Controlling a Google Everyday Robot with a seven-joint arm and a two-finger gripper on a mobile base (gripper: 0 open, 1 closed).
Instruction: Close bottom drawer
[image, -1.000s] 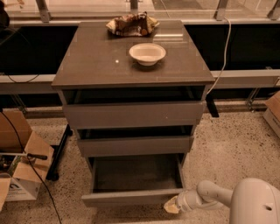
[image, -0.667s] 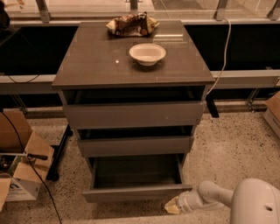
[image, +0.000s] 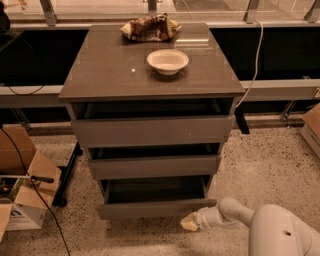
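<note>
The bottom drawer (image: 155, 208) is the lowest of three grey-brown drawers in a small cabinet. It stands partly pulled out, with its dark inside showing behind the flat front. My gripper (image: 189, 223) is low at the drawer's front right corner, just below and in front of the drawer front, at the end of my white arm (image: 235, 214). It holds nothing that I can see.
The middle drawer (image: 154, 166) and top drawer (image: 152, 131) also stand slightly out. A white bowl (image: 168, 61) and a crumpled bag (image: 150, 28) lie on the cabinet top. Cardboard boxes (image: 22, 192) and cables sit on the speckled floor at left.
The bottom drawer has slid inward; less of its inside shows. My gripper has followed it toward the cabinet.
</note>
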